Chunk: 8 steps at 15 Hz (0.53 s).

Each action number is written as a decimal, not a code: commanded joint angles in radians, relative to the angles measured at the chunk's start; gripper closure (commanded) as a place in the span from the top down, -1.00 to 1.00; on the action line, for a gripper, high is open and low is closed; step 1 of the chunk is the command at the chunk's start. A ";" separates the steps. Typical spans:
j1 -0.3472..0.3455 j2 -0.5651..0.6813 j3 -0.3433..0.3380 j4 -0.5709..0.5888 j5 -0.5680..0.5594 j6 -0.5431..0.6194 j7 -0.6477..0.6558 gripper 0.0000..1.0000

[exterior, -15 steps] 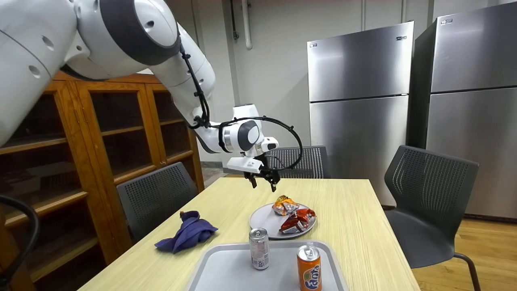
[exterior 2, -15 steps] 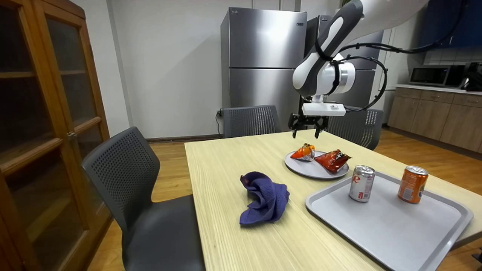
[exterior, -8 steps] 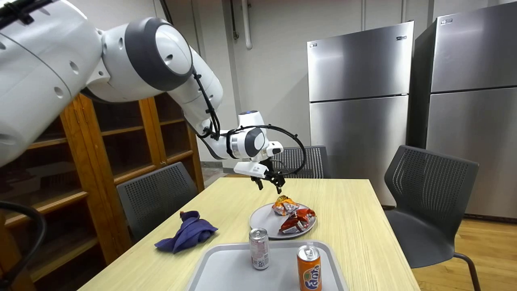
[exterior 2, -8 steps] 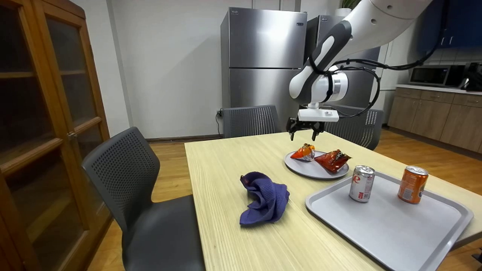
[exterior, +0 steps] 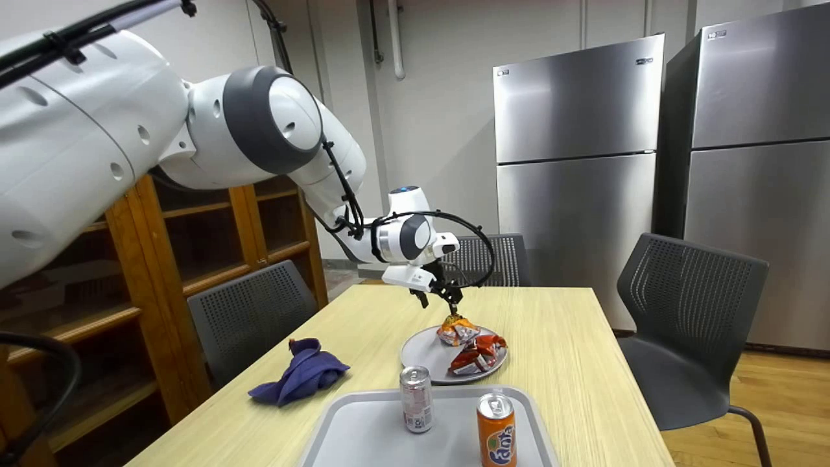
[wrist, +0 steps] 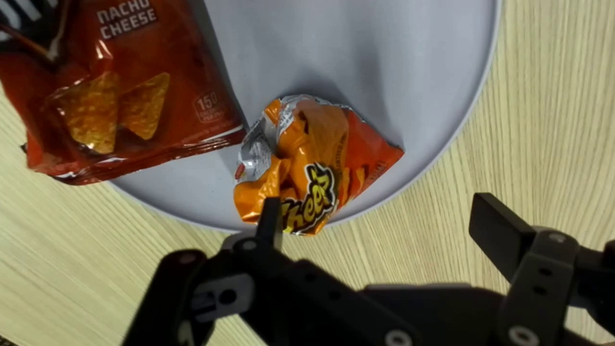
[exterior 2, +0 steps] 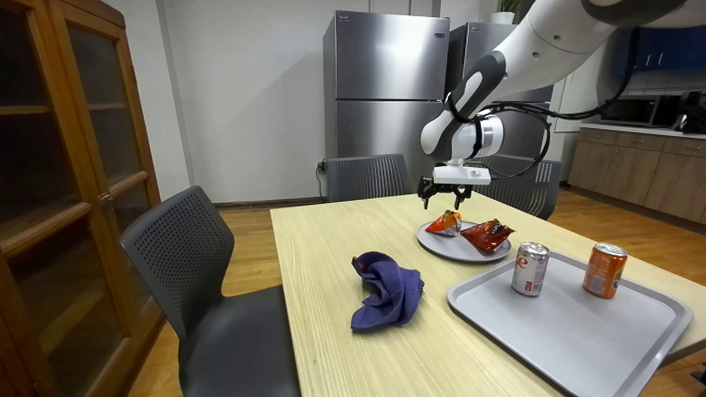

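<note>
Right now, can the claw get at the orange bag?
Probably yes, after a sideways shift: the claw is open and nothing covers the orange bag, but in the wrist view one finger overlaps it and the red bag lies close beside.

Orange snack pkt (wrist: 317,154), crumpled, yellow ltrs, on gray plate (wrist: 427,72)

In the wrist view, the red bag (wrist: 129,101) is cropped at ten o'clock, the plate (wrist: 423,62) at twelve; the tool (wrist: 377,206) hides part of the orange bag (wrist: 314,158). In an exterior view, the tray (exterior: 382,444) is cut at six.
</note>
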State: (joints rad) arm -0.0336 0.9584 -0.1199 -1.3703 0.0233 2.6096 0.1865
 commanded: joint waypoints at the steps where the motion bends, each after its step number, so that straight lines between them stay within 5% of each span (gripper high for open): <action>1: -0.004 0.051 -0.002 0.088 0.007 -0.046 0.024 1.00; 8: -0.007 0.088 -0.002 0.129 0.008 -0.055 0.029 1.00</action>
State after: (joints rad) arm -0.0366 1.0181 -0.1211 -1.3042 0.0233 2.6011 0.1958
